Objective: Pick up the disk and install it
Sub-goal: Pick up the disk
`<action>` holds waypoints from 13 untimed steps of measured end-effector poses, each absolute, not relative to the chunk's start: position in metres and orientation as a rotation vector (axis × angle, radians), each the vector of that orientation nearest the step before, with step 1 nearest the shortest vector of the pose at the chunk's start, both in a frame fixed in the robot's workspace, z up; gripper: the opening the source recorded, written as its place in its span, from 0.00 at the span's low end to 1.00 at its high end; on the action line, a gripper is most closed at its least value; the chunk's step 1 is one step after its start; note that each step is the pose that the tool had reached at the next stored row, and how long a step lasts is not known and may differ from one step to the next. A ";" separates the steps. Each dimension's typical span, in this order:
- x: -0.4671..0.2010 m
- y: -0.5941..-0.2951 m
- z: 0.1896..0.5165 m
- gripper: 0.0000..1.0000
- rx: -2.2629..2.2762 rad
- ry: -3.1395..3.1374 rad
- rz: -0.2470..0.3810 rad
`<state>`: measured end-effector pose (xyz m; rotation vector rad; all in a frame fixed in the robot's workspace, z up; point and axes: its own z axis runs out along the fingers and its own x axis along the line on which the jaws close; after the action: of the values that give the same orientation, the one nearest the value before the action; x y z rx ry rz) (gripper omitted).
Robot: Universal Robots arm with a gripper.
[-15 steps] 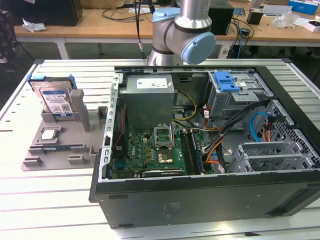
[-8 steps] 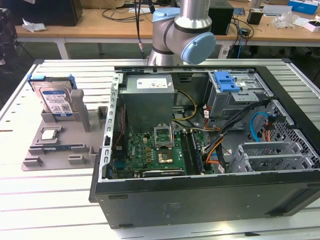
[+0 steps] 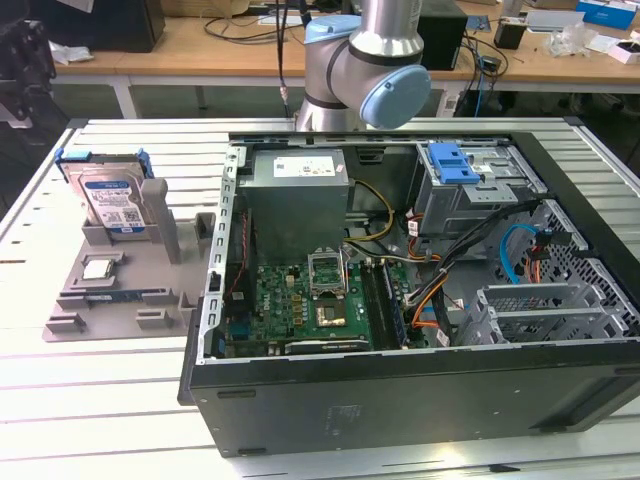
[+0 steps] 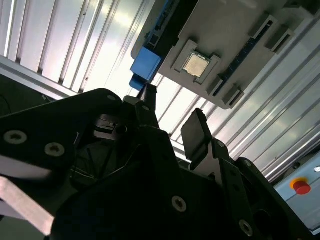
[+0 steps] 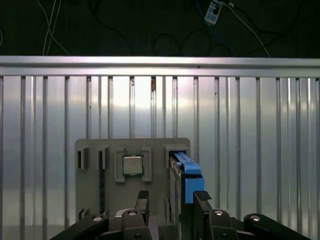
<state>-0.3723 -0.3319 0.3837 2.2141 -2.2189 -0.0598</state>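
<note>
1. We see the gripper (image 5: 172, 201) with its jaws part open, nothing between them.
2. Beyond the fingertips (image 5: 202, 197), apart from them, the disk (image 5: 183, 172) stands on edge in a grey fixture (image 5: 158, 160) (blue carrier frame uppermost).
3. Its white-and-blue label (image 3: 113, 200) carries print too small for us to read.
4. A small square chip (image 5: 132, 164) lies just beside the disk.
5. The gripper's black body hides the fixture's near edge.
6. A ribbed metal table (image 5: 250, 150) bears the fixture and an open computer case (image 3: 400, 410); wooden desks (image 3: 200, 50) stand behind.

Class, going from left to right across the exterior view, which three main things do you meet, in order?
disk standing in its grey holder → power supply inside the open case → blue latch on the drive cage.
</note>
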 end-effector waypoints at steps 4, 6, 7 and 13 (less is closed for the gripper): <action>-0.371 -0.331 0.382 0.48 2.214 -2.219 -0.060; -0.371 -0.331 0.381 0.48 2.214 -2.219 -0.060; -0.370 -0.331 0.381 0.48 2.214 -2.219 -0.060; -0.367 -0.328 0.376 0.48 2.213 -2.218 -0.059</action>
<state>-0.3670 -0.3283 0.3760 2.2132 -2.2182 -0.0586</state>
